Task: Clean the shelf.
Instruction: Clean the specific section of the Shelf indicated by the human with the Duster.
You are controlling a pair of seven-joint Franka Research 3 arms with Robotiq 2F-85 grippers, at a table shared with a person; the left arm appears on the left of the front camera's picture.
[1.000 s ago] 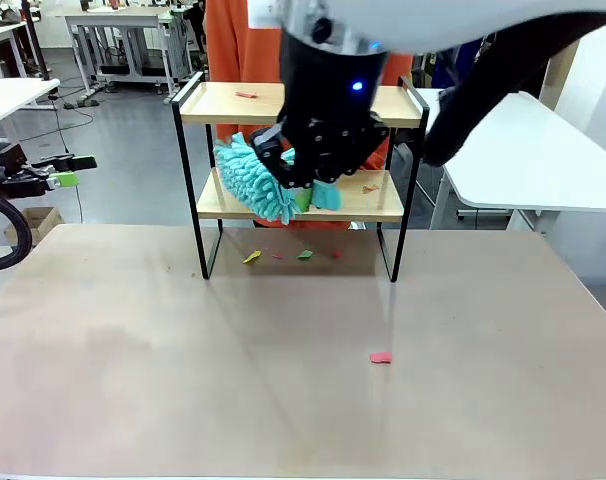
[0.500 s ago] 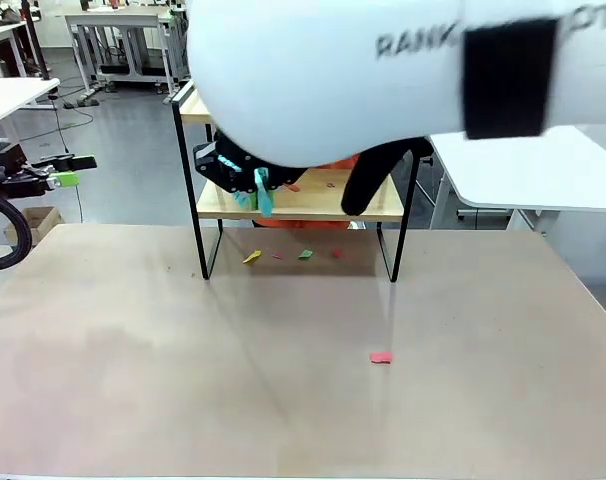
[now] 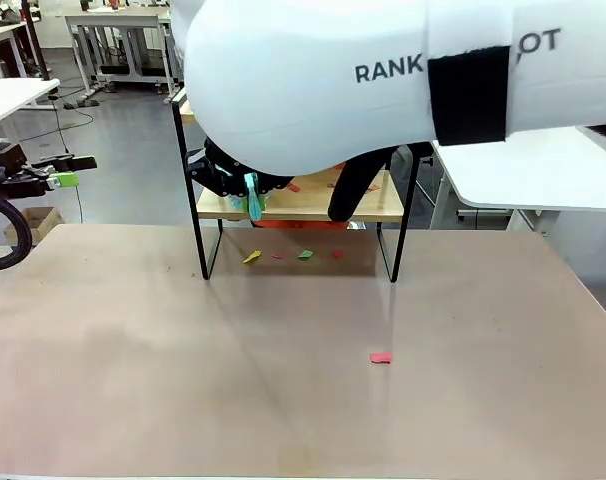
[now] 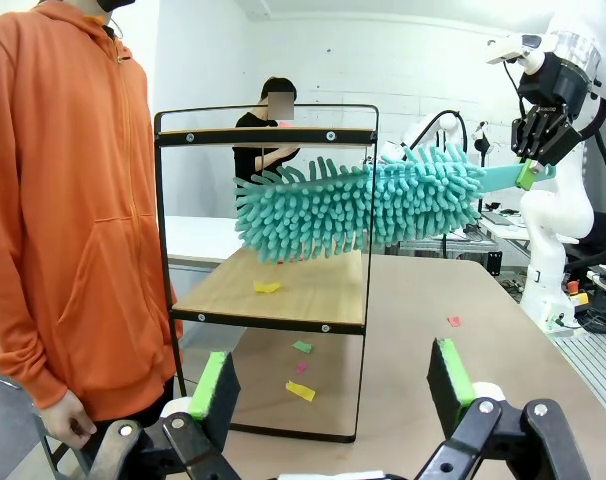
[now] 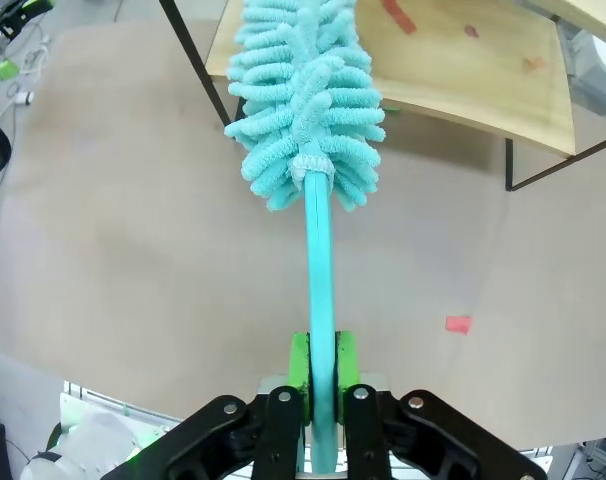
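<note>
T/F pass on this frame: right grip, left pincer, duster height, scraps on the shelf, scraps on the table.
1. The right pincer is shut on the handle of the teal duster. True.
2. The left pincer holds a cloth. False: the left pincer is open and holds nothing.
3. The duster's head is level with the gap between the two boards of the shelf. True.
4. The shelf carries no scraps. False: a yellow scrap lies on the lower board.
5. A red scrap lies on the table in front of the shelf. True.
</note>
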